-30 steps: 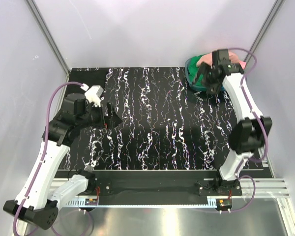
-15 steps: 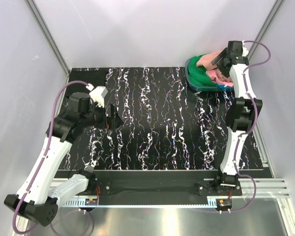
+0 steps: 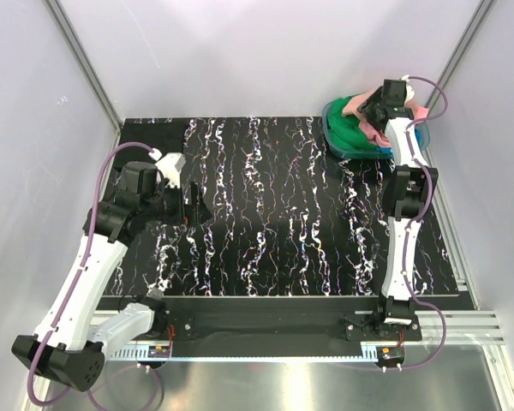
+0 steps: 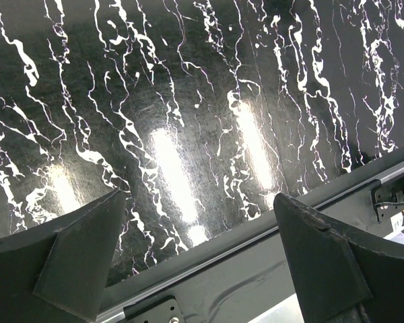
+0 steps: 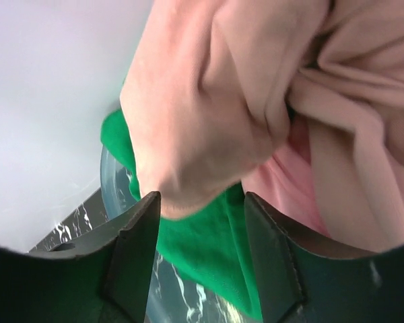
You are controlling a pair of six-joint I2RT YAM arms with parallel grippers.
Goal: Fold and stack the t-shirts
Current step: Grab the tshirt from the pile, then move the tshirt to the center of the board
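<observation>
My right gripper [image 5: 200,198] is at the far-right basket [image 3: 332,135] — jaws apart, a bulge of the salmon-pink tee [image 5: 209,101] between them, the green tee [image 5: 209,269] underneath. My left gripper [image 4: 198,195] hangs spread wide over the marbled table [image 4: 188,101] — left side.

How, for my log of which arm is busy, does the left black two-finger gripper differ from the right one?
The left gripper hangs over the black marbled table; the right gripper is at the teal plastic basket. The left gripper's fingers stand wide with nothing between; the right gripper's flank dusty salmon-pink t-shirt cloth, grip unclear. Both have dark wedge-shaped fingers.
</observation>
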